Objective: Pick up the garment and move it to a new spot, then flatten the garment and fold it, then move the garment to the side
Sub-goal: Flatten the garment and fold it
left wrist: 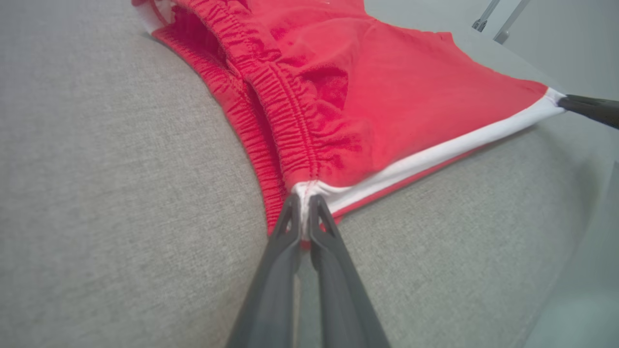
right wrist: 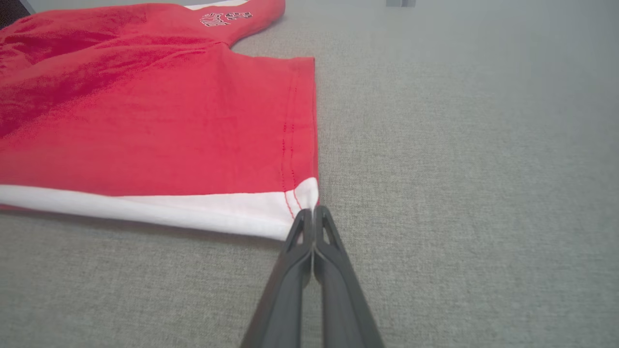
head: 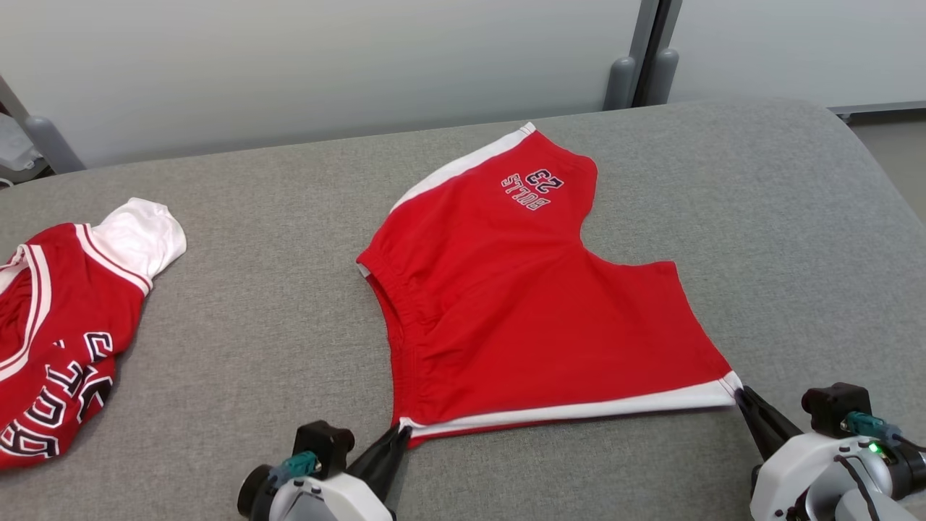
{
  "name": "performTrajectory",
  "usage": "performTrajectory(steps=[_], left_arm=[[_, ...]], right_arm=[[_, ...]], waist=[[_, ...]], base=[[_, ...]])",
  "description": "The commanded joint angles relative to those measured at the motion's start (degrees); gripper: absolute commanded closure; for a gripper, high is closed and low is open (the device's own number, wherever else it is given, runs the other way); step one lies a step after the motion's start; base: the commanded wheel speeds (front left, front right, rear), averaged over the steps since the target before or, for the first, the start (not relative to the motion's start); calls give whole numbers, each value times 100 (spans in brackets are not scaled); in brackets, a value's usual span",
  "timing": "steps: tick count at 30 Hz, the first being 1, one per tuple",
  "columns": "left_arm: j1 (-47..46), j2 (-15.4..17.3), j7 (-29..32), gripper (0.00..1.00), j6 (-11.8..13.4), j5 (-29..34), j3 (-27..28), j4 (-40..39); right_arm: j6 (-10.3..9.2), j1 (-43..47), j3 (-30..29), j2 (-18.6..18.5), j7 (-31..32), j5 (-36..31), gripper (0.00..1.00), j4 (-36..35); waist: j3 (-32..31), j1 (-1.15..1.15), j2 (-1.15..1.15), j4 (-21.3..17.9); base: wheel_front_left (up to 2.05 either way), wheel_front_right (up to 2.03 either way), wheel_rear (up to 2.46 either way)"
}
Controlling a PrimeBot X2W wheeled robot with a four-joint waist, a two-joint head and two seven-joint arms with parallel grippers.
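Note:
The garment (head: 521,289) is a pair of red shorts with white side stripes and a "BULLS 23" print, spread on the grey surface at the centre. My left gripper (head: 404,432) is shut on the garment's near waistband corner, where the white stripe begins (left wrist: 303,189). My right gripper (head: 739,394) is shut on the near leg-hem corner (right wrist: 305,195) at the other end of that stripe. The white stripe runs taut between the two grippers. In the left wrist view the right gripper's fingers (left wrist: 587,107) hold the far corner.
A second red and white jersey (head: 65,318) lies bunched at the left edge of the grey padded surface (head: 239,304). A pale wall and grey posts (head: 640,65) stand behind. The surface curves down at the right.

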Motion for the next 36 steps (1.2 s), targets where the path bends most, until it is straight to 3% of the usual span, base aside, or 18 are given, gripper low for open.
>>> performTrajectory(steps=[1,11,12,13,14,21,26,36], left_arm=[[64,104,-33,100,-40,38,231,-162],[283,67,-33,100,-41,-280,88,-212],[284,43,-19,82,-41,-372,97,-174],[289,8,36,11,-41,-496,101,-139],[278,-15,59,0,-41,-581,106,-116],[260,-18,292,0,-41,-881,-10,-55],[332,113,226,0,-6,-1080,148,-188],[606,374,-24,0,698,-1196,1158,-1355]], right_arm=[[-1,60,16,-116,-36,-119,100,36],[-1,205,178,-55,-36,-59,100,453],[-1,200,206,-51,-36,-37,90,468],[-1,190,223,-50,-36,-23,30,477],[-1,182,232,-54,-36,-16,0,481],[-1,167,100,-111,-36,-112,0,407],[-1,244,-359,-62,-36,-389,0,70],[-1,724,-1495,580,-36,-1270,0,-1185]], waist=[[-25,0,0,32],[-70,0,0,280],[-80,0,0,289],[-94,0,0,297],[-108,0,0,307],[-235,0,0,370],[-407,0,0,382],[-658,0,0,438]], base=[[0,0,0],[0,0,0],[0,0,0],[0,0,0],[0,0,0],[0,0,0],[0,0,0],[0,0,0]])
